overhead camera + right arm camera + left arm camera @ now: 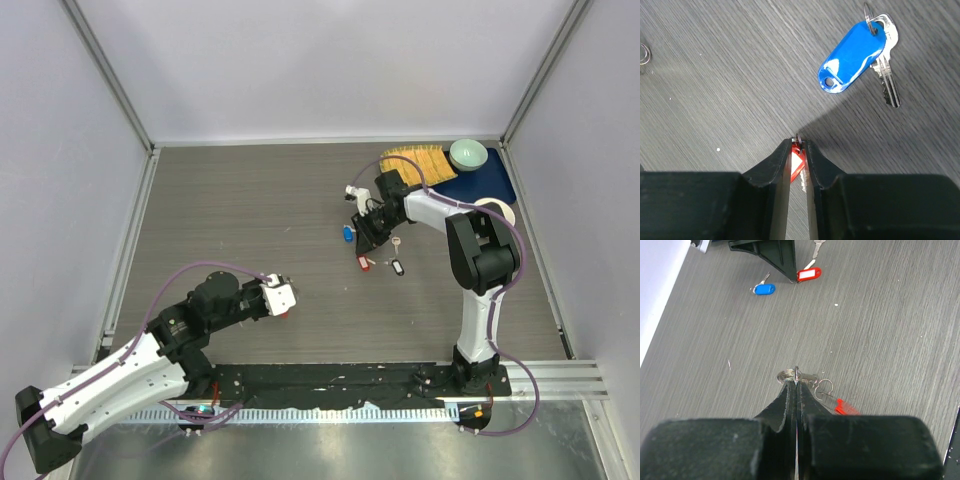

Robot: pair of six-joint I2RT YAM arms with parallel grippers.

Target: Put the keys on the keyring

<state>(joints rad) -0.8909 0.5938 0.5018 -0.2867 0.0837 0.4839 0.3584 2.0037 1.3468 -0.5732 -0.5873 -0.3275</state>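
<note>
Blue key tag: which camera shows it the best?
The right wrist view. There the blue key tag looks big and sharp, and you can see the silver key hooked to it. The left wrist view shows the blue key tag small and far off. The top external view shows only a tiny blue speck.

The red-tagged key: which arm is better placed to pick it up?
The right. The right gripper straddles the red-tagged key; the left gripper is shut on the keyring, well apart from it.
</note>
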